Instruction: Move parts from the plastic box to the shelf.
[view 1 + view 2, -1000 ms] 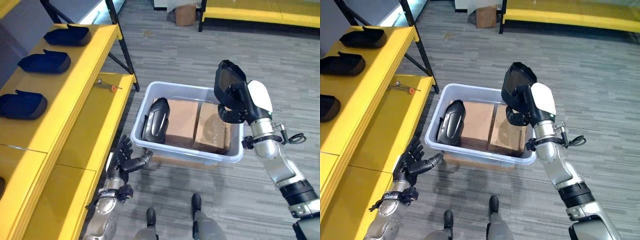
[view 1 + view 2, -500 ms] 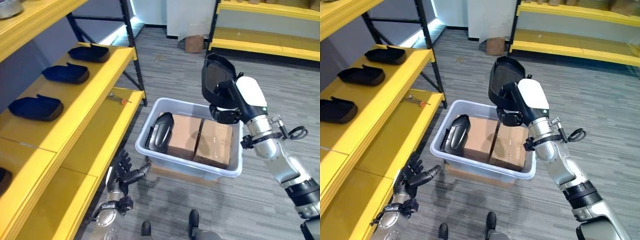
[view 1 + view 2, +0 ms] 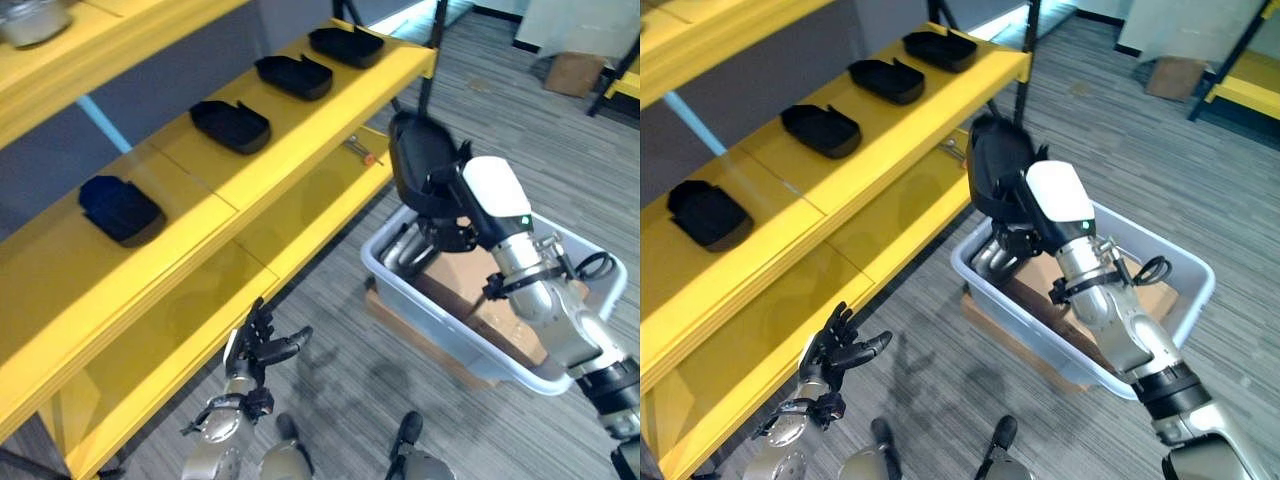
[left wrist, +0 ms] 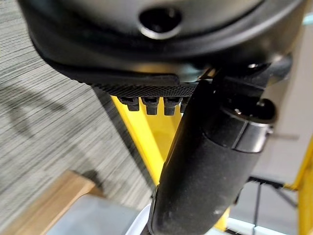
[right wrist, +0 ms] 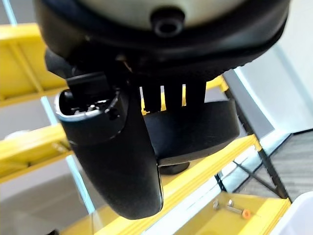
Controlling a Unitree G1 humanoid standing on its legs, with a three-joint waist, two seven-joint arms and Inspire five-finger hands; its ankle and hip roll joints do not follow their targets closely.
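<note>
Part: a black moulded shell, which we see lifted clear of the box and held in the air between the box and the shelf. The right hand grips it, fingers curled over its edge and thumb closed against its face, so the fingers are closed narrowly on the part. In the right wrist view the part stands before the yellow shelf boards. The box sits on the floor near the shelf's foot; we see a second dark part at its near end beside cardboard boxes. Four similar parts already lie in a row along the shelf's middle board, well apart from one another. A small tool with an orange tip lies on the lower board. The left hand hangs low beside the shelf's lowest board, fingers spread wide and relaxed, touching and holding nothing.
</note>
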